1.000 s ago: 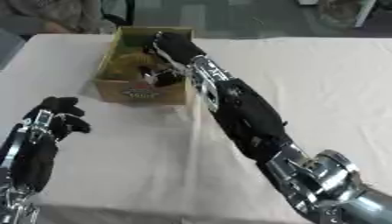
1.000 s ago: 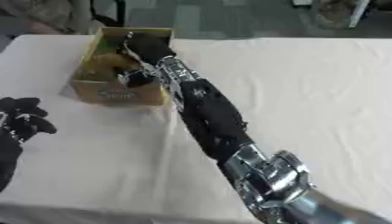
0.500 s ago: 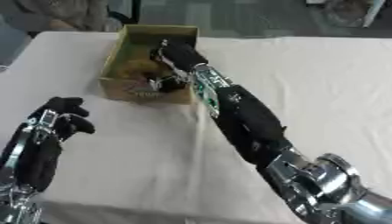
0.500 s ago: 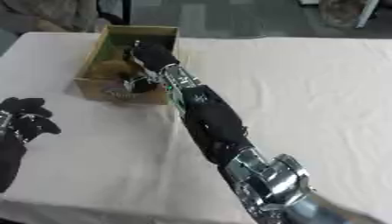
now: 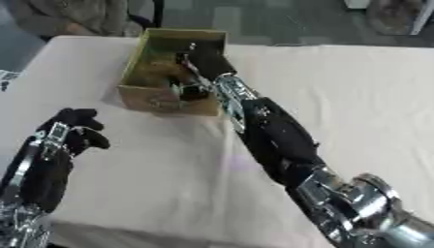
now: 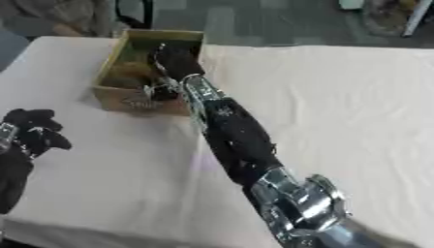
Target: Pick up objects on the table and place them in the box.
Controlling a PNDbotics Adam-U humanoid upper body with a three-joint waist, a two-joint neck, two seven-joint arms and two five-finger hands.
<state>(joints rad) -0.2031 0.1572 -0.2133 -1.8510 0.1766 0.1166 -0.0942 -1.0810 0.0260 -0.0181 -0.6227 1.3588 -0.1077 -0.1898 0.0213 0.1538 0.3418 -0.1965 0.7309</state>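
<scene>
A cardboard box (image 5: pixel 161 104) stands at the far left of the table, open at the top. Brownish things (image 5: pixel 154 72) lie inside it, hard to make out. My right arm stretches from the lower right across the table, and my right hand (image 5: pixel 205 59) is over the far right part of the box, inside its rim. The arm hides whether that hand holds anything. My left hand (image 5: pixel 72 130) rests near the lower left, above the cloth, fingers relaxed and holding nothing.
A pale cloth (image 5: pixel 356 97) covers the table. Its left edge runs close to my left arm. A dark chair (image 6: pixel 135 12) stands behind the far edge, just past the box.
The whole picture has shifted, so the camera has moved. My right hand stays over the box at about the same place. The left hand has not visibly moved.
</scene>
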